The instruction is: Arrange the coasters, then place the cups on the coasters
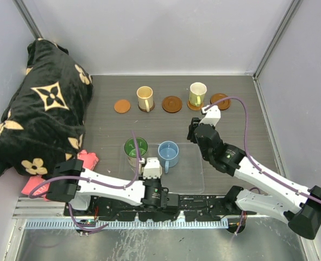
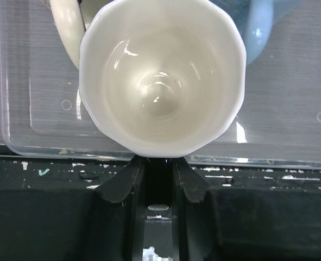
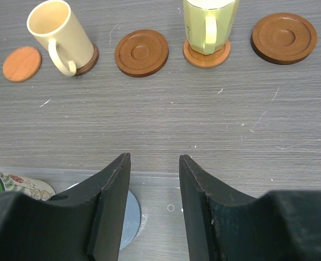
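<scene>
Coasters (image 1: 171,104) lie in a row of five across the far side of the table (image 1: 106,128) - two already carry cups, a tan cup (image 1: 144,98) and a yellow-green cup (image 1: 197,93). Nearer, a blue cup (image 1: 168,153) stands in the clear tray (image 1: 195,174), with a green cup (image 1: 136,147) just beside it. The left claw (image 2: 159,166) pinches the handle of a white cup (image 2: 160,76) at the tray's near edge. The right claw (image 3: 152,201) is spread and empty above the tray's far edge.

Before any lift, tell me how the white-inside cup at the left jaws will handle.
The white-inside cup looks glazed and glossy, so probably slippery and chip-prone. The left gripper pinches at one side only, so it may tilt when raised. Rigid, likely hefty for its size.
</scene>
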Controlling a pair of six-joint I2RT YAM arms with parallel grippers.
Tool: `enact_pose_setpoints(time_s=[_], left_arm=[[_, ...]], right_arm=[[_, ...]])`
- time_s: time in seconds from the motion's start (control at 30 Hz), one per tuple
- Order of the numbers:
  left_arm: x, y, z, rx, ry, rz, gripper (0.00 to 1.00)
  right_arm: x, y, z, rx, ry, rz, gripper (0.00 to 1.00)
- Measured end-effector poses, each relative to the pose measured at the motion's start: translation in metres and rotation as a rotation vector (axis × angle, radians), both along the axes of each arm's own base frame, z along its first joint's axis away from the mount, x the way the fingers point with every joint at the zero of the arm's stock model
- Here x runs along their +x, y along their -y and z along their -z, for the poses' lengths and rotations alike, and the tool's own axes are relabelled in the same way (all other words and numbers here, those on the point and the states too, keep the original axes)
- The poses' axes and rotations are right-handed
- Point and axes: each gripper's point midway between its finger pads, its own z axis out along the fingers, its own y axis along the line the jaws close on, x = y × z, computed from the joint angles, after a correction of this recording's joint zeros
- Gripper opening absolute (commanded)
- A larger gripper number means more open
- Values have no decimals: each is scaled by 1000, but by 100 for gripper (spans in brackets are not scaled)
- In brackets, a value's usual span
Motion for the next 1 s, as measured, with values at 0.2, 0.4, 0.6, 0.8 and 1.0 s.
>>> enact_pose_setpoints(time_s=[0.2, 0.4, 0.6, 0.8, 1.0], left_arm=[[-14, 21, -21, 33, 15, 49, 0], [-22, 25, -34, 29, 34, 76, 0], [-24, 11, -42, 49, 42, 61, 0], [-18, 1, -84, 27, 74, 44, 0], [-10, 11, -153, -168, 114, 52, 0]], right_arm=[[-1, 1, 5, -4, -8, 1, 47], [-1, 1, 3, 7, -4, 4, 47], [-2, 3, 0, 12, 4, 12, 47], [0, 5, 1, 3, 6, 25, 47], [3, 4, 2, -24, -15, 42, 47]])
